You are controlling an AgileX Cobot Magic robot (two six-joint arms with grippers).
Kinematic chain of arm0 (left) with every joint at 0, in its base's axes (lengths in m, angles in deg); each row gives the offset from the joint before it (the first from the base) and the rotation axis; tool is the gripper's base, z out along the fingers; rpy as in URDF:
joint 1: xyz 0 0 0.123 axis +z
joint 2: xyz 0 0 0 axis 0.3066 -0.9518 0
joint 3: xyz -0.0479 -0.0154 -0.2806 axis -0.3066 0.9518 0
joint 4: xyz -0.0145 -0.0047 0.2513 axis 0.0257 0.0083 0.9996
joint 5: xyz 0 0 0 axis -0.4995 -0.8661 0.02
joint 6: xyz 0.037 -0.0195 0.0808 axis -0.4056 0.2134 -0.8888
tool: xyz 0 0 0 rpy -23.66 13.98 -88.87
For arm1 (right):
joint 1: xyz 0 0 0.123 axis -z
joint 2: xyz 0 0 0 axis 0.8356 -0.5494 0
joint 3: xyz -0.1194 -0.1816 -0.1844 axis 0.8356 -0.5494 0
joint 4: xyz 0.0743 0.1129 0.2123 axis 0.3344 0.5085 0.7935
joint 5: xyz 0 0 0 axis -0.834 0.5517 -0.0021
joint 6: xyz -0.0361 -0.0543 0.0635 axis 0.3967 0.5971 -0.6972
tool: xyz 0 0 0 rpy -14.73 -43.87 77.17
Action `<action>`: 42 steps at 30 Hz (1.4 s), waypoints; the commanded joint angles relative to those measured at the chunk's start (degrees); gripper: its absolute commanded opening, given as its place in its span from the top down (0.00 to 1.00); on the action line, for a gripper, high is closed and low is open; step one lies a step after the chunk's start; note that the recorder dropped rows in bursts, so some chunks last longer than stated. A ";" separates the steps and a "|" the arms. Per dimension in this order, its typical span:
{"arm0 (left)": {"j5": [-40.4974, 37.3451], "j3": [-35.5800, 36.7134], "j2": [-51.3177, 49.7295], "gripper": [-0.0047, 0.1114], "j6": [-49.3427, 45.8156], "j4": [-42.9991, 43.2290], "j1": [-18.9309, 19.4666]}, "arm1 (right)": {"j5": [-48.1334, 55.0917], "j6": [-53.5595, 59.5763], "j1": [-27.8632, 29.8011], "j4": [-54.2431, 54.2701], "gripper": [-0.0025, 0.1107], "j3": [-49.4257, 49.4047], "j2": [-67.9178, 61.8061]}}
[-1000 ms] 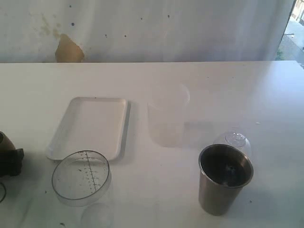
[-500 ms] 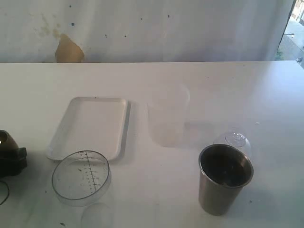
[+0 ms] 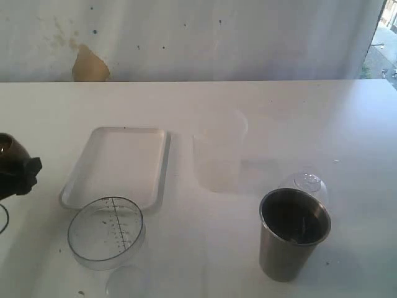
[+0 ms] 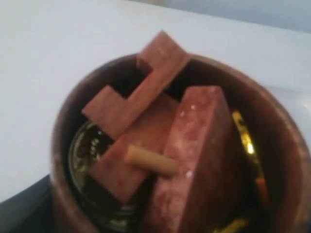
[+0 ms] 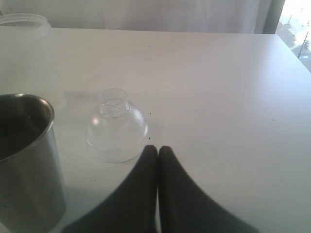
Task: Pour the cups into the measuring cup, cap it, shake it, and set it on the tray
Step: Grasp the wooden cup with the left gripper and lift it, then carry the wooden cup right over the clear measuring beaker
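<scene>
Measuring cup (image 3: 107, 234), clear with a dark scale down its side, upright and uncapped on the table (image 3: 298, 118), just in front of the near edge of the white tray (image 3: 118, 162); touching it or not, hard to tell. Off to the left, at the edge of the exterior view, brown cup (image 3: 7, 148) clamped in the left gripper (image 3: 18, 169), loaded with reddish wooden blocks (image 4: 160, 136) and a small pale peg (image 4: 150, 160). Right of the tray, frosted beaker (image 3: 217, 155), upright. Farther right and nearer, steel tumbler (image 3: 291, 239), upright, with a clear domed lid (image 3: 305, 183) just behind it. Right gripper (image 5: 158, 151) pinched closed on nothing, near the lid, not touching it.
</scene>
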 commanded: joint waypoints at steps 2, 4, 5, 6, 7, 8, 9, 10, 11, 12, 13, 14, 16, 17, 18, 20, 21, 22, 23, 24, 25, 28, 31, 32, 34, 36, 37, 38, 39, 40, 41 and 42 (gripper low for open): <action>-8.72 -7.16 8.41 0.96 9.48 17.92 -0.15 | -0.01 0.14 0.25 -0.16 0.98 -0.34 0.32; -4.51 -9.87 11.20 0.96 12.49 29.19 -0.15 | -0.01 0.14 0.25 -0.16 0.98 -0.34 0.32; -2.67 -10.47 11.99 0.96 12.90 32.05 -0.15 | -0.01 0.14 0.25 -0.16 0.98 -0.34 0.32; 1.87 -11.50 13.14 0.96 13.67 38.50 -0.15 | -0.01 0.14 0.25 -0.16 0.98 -0.34 0.32; 3.37 -11.80 13.45 0.96 13.65 40.93 -0.15 | -0.01 0.14 0.25 -0.16 0.98 -0.34 0.32; 5.11 -12.35 14.15 0.96 13.79 46.05 -0.15 | -0.01 0.14 0.25 -0.16 0.98 -0.34 0.32; 5.27 -12.50 14.23 0.96 13.94 47.67 -0.15 | -0.01 0.14 0.25 -0.16 0.98 -0.34 0.32; 5.27 -12.50 14.29 0.96 15.43 51.51 -0.15 | -0.01 0.14 0.25 -0.16 0.98 -0.34 0.32; 5.27 -12.50 14.29 0.96 15.93 53.54 -0.15 | -0.01 0.14 0.25 -0.16 0.98 -0.34 0.32; 5.39 -12.62 14.29 0.96 17.23 57.25 -0.15 | -0.01 0.14 0.25 -0.16 0.98 -0.34 0.32; 5.81 -12.70 14.29 0.96 18.63 58.67 -0.40 | -0.01 0.14 0.25 -0.16 0.98 -0.34 0.32; 5.62 -12.89 14.52 0.96 20.16 59.07 -1.24 | -0.01 0.14 0.25 -0.16 0.98 -0.34 0.32; 2.15 -14.04 15.59 0.96 24.24 60.78 -3.58 | -0.01 0.14 0.25 -0.16 0.98 -0.34 0.32; 0.04 -15.07 16.10 0.96 26.00 62.61 -4.91 | -0.01 0.14 0.25 -0.16 0.98 -0.34 0.32; -0.38 -15.87 16.52 0.96 26.41 65.33 -6.08 | -0.01 0.14 0.25 -0.16 0.98 -0.34 0.32; 1.78 -17.48 16.79 0.96 26.41 70.87 -8.09 | -0.01 0.14 0.25 -0.16 0.98 -0.34 0.32; 3.30 -18.34 16.79 0.96 26.41 73.85 -8.50 | -0.01 0.14 0.25 -0.16 0.98 -0.34 0.32; 3.90 -18.83 16.79 0.96 26.41 75.17 -8.80 | -0.01 0.14 0.25 -0.16 0.98 -0.34 0.32; 5.41 -19.07 16.79 0.96 26.04 75.57 -8.80 | -0.01 0.14 0.25 -0.16 0.98 -0.34 0.32; 5.55 -19.07 16.79 0.96 25.60 75.57 -8.80 | -0.01 0.14 0.25 -0.16 0.98 -0.34 0.32; 5.31 -19.07 16.79 0.96 23.71 76.08 -8.80 | -0.01 0.14 0.25 -0.16 0.98 -0.34 0.32; 4.98 -19.07 16.79 0.96 17.33 76.98 -8.80 | -0.01 0.14 0.25 -0.16 0.98 -0.34 0.32; 4.98 -19.07 16.79 0.96 13.42 76.98 -8.80 | -0.01 0.14 0.25 -0.16 0.98 -0.34 0.32; 4.98 -19.07 16.79 0.96 12.12 76.98 -8.80 | -0.01 0.14 0.25 -0.16 0.98 -0.34 0.32; 4.98 -19.07 16.79 0.96 10.15 76.98 -8.80 | -0.01 0.14 0.25 -0.16 0.98 -0.34 0.32; 4.98 -19.07 16.79 0.96 7.58 76.87 -8.80 | -0.01 0.14 0.25 -0.16 0.98 -0.34 0.32; 4.98 -19.07 16.79 0.96 6.38 76.87 -8.80 | -0.01 0.14 0.25 -0.16 0.98 -0.34 0.32; 4.98 -19.07 16.79 0.96 5.17 76.49 -8.80 | -0.01 0.14 0.25 -0.16 0.98 -0.34 0.32; 4.98 -19.07 16.79 0.96 4.23 76.07 -8.80 | -0.01 0.14 0.25 -0.16 0.98 -0.34 0.32; 4.98 -19.07 16.79 0.96 3.40 75.30 -8.80 | -0.01 0.14 0.25 -0.16 0.98 -0.34 0.32; 4.98 -19.07 16.79 0.96 2.41 74.53 -8.80 | -0.01 0.14 0.25 -0.16 0.98 -0.34 0.32; 4.98 -19.07 16.79 0.96 1.51 73.83 -8.80 | -0.01 0.14 0.25 -0.16 0.98 -0.34 0.32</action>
